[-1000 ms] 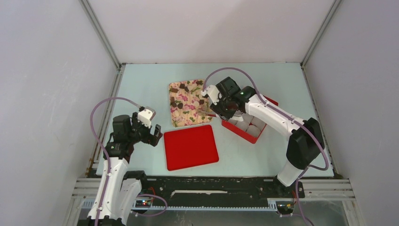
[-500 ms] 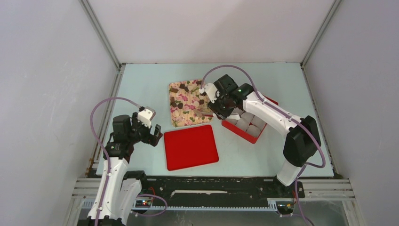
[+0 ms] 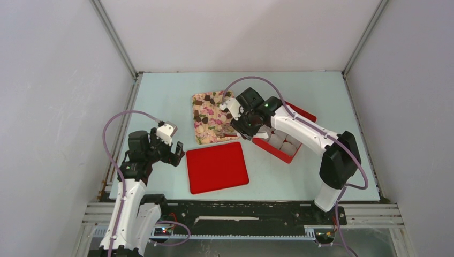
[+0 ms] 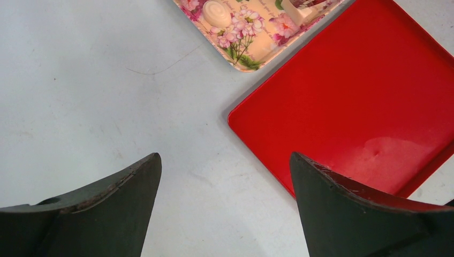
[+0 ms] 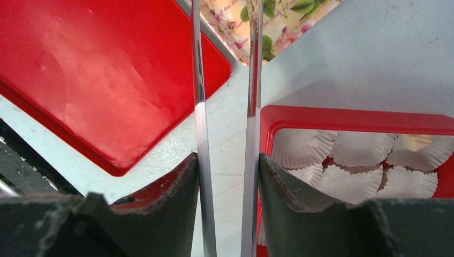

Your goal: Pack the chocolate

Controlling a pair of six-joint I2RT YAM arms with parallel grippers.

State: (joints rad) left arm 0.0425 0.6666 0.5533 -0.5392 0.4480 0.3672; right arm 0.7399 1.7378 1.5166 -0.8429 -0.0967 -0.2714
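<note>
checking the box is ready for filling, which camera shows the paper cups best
Right wrist: the paper cups sit close up in the red box, crinkled rims clear. Top external shows them only as small pale patches, partly hidden. Left wrist shows none of them.

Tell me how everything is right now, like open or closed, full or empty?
Left hand, open, holding nothing.
Right hand, part open, holding the tweezers.
Tweezers, gripped, blades apart.
Chocolates, loose on the flowery tray.
Red box, open.
Paper cups, inside the box, mostly empty.
Red lid, off, flat on the table.
</note>
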